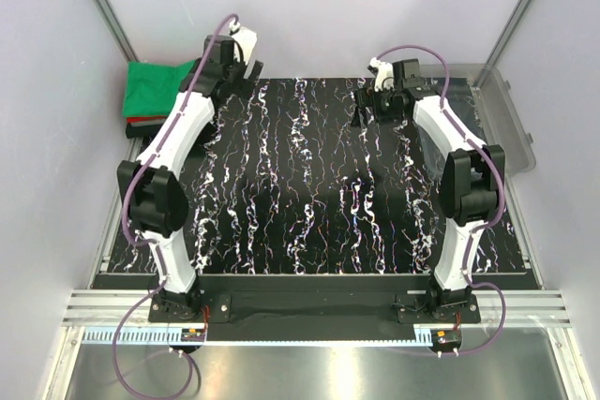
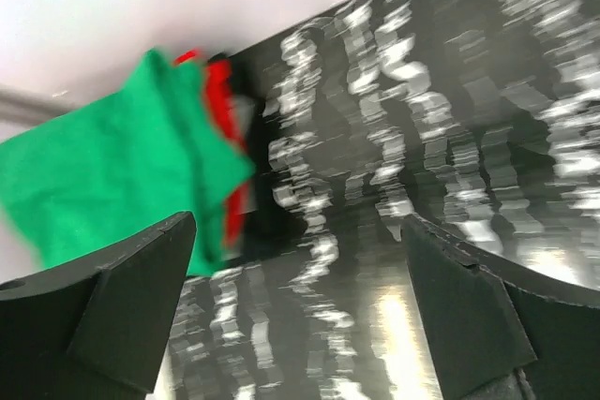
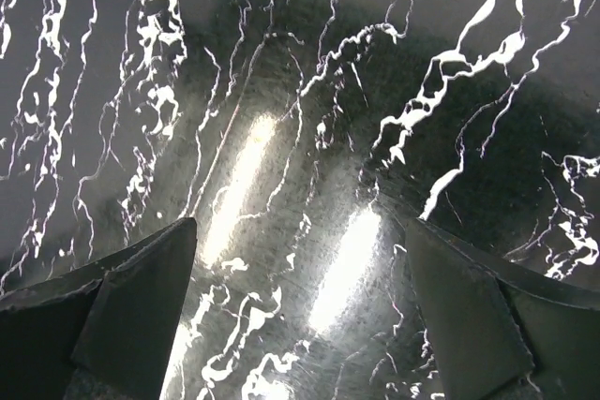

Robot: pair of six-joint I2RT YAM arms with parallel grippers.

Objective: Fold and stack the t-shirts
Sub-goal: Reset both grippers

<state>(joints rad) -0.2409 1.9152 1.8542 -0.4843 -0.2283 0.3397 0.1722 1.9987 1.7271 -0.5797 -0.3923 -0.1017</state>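
A folded bright green t-shirt (image 1: pixel 155 87) lies on top of a red t-shirt (image 1: pixel 142 122) and a dark one, stacked at the far left edge of the table. The left wrist view shows the green shirt (image 2: pixel 103 170) with red (image 2: pixel 220 100) beneath it. My left gripper (image 1: pixel 234 77) is open and empty, just right of the stack over the marbled mat. My right gripper (image 1: pixel 370 105) is open and empty over the back of the mat, a little right of centre; its wrist view shows only bare mat between the fingers (image 3: pixel 131 316).
A black, white-veined mat (image 1: pixel 309 185) covers the table. A clear plastic bin (image 1: pixel 497 119) stands at the far right beside the right arm. White walls and metal frame posts enclose the back and sides.
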